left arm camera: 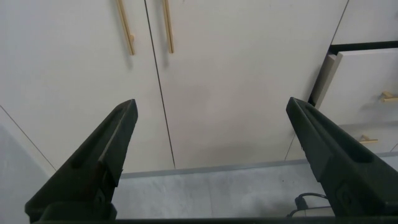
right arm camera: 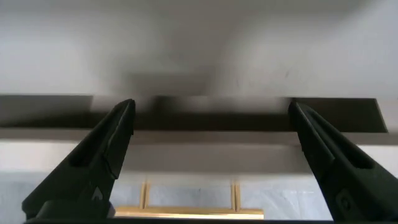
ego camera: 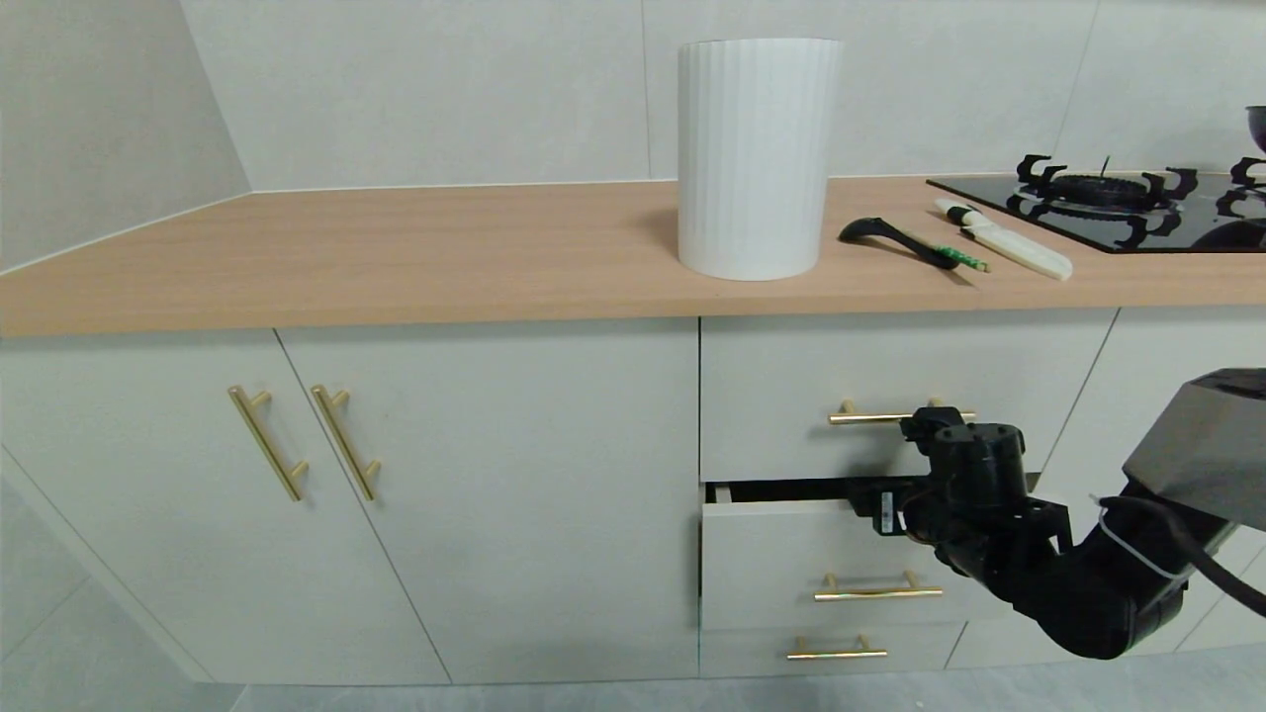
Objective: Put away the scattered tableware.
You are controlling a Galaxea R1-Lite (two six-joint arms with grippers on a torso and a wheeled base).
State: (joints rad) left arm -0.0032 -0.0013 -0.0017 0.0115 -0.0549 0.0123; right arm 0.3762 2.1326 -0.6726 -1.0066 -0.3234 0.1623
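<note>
Noted right gripper (right arm camera: 209, 106) spread at the lip of the part-open drawer (ego camera: 771, 554), left gripper (left arm camera: 211, 106) spread low by the cabinet doors (ego camera: 445, 475); ladle (ego camera: 895, 240) and knife (ego camera: 1004, 237) on the countertop (ego camera: 396, 247) directly above the right one, long axes parallel, slanting.

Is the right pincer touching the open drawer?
Cannot tell. Right wrist view: the open right pincer has its tips level with the dark slot above the drawer front, and contact is unclear. Head view: the wrist hides them.
</note>
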